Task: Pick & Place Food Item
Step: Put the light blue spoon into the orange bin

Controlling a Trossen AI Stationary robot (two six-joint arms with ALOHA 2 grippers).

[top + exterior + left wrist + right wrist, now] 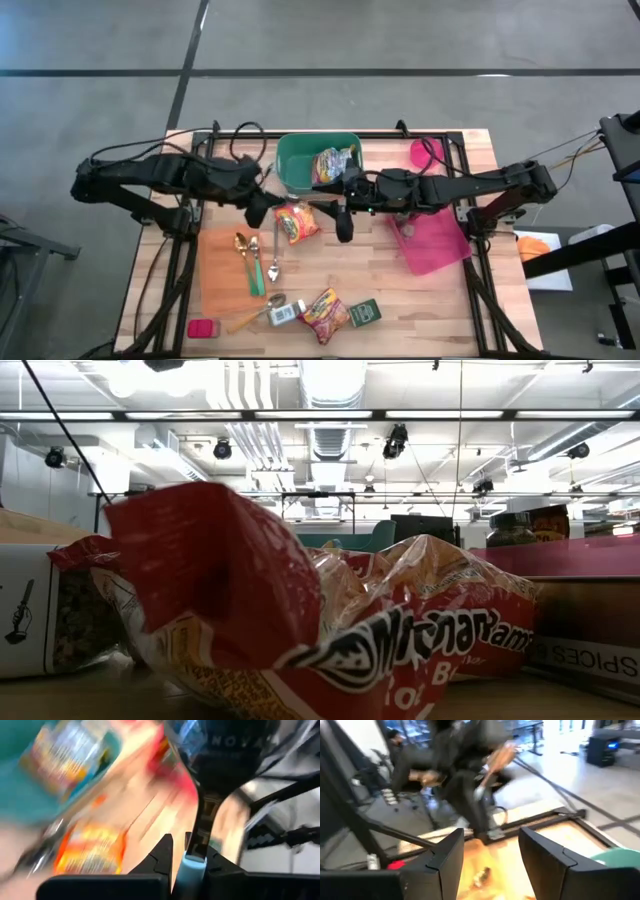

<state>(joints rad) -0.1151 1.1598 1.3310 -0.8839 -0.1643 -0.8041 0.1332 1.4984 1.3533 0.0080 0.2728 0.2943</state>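
The left gripper hangs just left of a noodle packet on the table, jaws together on a utensil. Right of the packet, the right gripper hangs with jaws apart, below the green bin holding another packet

"SPICES" is being shown upside down on the dark box at the lower right of the low view. White lettering partly readable as "Maruchan" is being displayed on the red noodle packet in the centre. The letters "NOVA" are being shown on the black head of the held utensil at the upper middle of the left wrist view.
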